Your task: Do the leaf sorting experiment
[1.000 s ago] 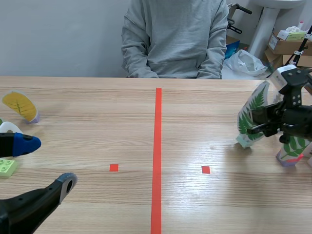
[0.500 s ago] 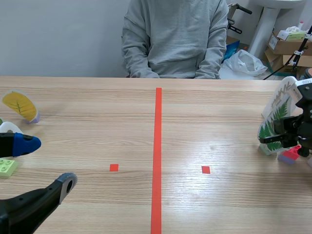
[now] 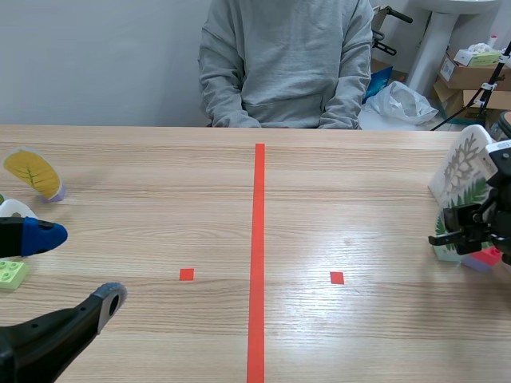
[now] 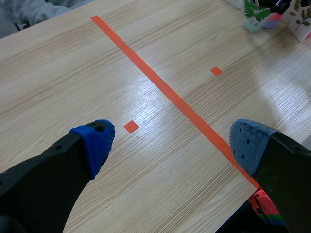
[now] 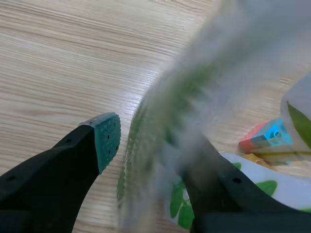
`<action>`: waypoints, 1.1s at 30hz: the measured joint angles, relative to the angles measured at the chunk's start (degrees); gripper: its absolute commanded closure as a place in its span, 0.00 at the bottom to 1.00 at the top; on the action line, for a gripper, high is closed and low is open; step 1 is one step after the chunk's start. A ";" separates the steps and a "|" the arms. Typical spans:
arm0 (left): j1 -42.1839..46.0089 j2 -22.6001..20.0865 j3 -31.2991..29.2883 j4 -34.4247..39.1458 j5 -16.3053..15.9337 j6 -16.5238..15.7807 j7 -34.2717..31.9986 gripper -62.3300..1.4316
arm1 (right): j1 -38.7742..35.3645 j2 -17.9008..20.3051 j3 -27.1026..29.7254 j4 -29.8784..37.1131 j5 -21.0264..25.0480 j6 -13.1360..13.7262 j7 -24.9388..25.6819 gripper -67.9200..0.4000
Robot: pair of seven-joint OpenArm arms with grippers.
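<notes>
— Pinching anything, the right gripper (image 5: 150, 145)?
— No: fingers spread, the fern card (image 5: 184, 87) upright between them, one pad just clear of it.
— And the left gripper (image 4: 172, 138)?
— Spread too, far off; the right is nearer.

Blurred leaf card (image 5: 154, 109) (fern, perhaps) at right gripper (image 5: 151, 145).

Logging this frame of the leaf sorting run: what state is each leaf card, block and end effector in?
fern card: upright, near the table's right edge.
yellow leaf card: standing, leaning, untouched.
green block: flat on the table.
red block: on the table beside the fern card.
left end effector: open, empty.
right end effector: around the fern card; grip unclear.
</notes>
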 measured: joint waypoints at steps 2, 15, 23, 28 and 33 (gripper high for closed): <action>0.00 0.00 0.00 0.00 0.00 0.00 0.02 0.18 | 0.00 0.00 0.00 0.00 0.00 0.00 -0.04 0.64; 0.00 0.00 0.00 0.00 0.00 0.00 0.02 0.18 | 0.00 0.00 0.00 0.00 0.02 0.55 0.85 0.32; 0.00 0.00 0.00 0.00 0.00 0.00 0.02 0.18 | -5.70 0.02 4.96 5.60 4.85 1.88 0.31 0.32; 0.00 0.00 0.00 0.00 0.00 0.00 0.02 0.18 | -12.04 0.00 6.93 11.80 6.14 1.95 -0.66 0.32; 0.00 0.00 0.00 0.00 0.00 0.00 0.02 0.18 | -20.83 0.00 12.39 19.37 10.03 1.79 -3.43 0.32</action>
